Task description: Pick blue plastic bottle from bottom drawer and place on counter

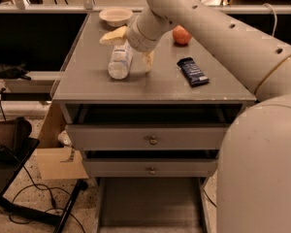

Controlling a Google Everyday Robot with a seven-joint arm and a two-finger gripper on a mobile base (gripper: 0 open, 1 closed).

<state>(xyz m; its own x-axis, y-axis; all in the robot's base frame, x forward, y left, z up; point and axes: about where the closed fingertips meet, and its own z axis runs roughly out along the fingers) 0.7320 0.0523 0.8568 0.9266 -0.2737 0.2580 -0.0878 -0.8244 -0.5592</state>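
The blue plastic bottle (120, 62), clear with a pale label, lies on its side on the counter (87, 81), left of centre. My gripper (130, 48) hangs just over it, open. One pale finger (111, 37) is up and left of the bottle and the other (148, 60) is to its right. Neither finger presses the bottle. The bottom drawer (150, 203) is pulled out at the foot of the cabinet, and its flat grey floor shows nothing on it.
A white bowl (116, 16) sits at the counter's back, an orange fruit (182, 35) back right, a dark blue snack bar (193, 71) to the right. Two knobbed drawers (150, 139) stand slightly open. A cardboard box (58, 161) and cables lie on the floor at left.
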